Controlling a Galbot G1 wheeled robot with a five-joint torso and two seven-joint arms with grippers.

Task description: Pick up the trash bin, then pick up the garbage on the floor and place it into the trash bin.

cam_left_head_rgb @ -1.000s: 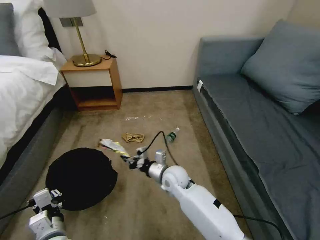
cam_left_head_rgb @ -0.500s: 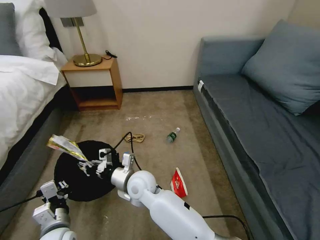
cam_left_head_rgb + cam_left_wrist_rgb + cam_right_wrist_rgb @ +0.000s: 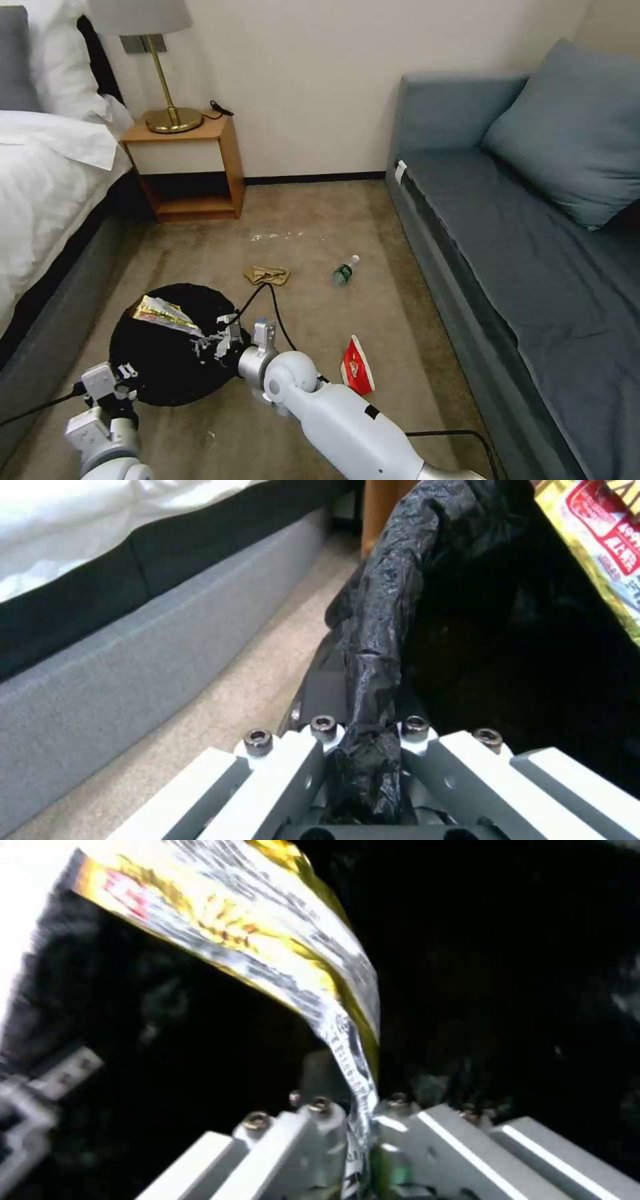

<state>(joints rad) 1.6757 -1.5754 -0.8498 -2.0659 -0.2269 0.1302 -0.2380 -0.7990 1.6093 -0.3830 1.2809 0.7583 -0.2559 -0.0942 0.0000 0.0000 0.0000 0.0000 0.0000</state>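
The trash bin (image 3: 160, 360), lined with a crinkly black bag (image 3: 380, 630), hangs at the lower left. My left gripper (image 3: 123, 377) is shut on its near rim (image 3: 363, 750). Over the bin's mouth my right gripper (image 3: 203, 343) is shut on the gold-and-silver wrapper (image 3: 163, 313), which hangs inside the black opening (image 3: 267, 950). Other garbage lies on the carpet: crumpled tan paper (image 3: 267, 275), a small clear bottle (image 3: 345, 270) with a green label, and a red-and-white packet (image 3: 357, 365) beside my right forearm.
A bed with white sheets (image 3: 47, 180) runs along the left, its grey base (image 3: 133, 645) close to the bin. A wooden nightstand (image 3: 187, 163) with a brass lamp stands at the back. A blue-grey sofa (image 3: 520, 253) lines the right. Open carpet lies between.
My right gripper carried the wrapper leftward from the carpet to above the bin, then lowered it into the bin's mouth. The red-and-white packet has come into sight as the arm moved.
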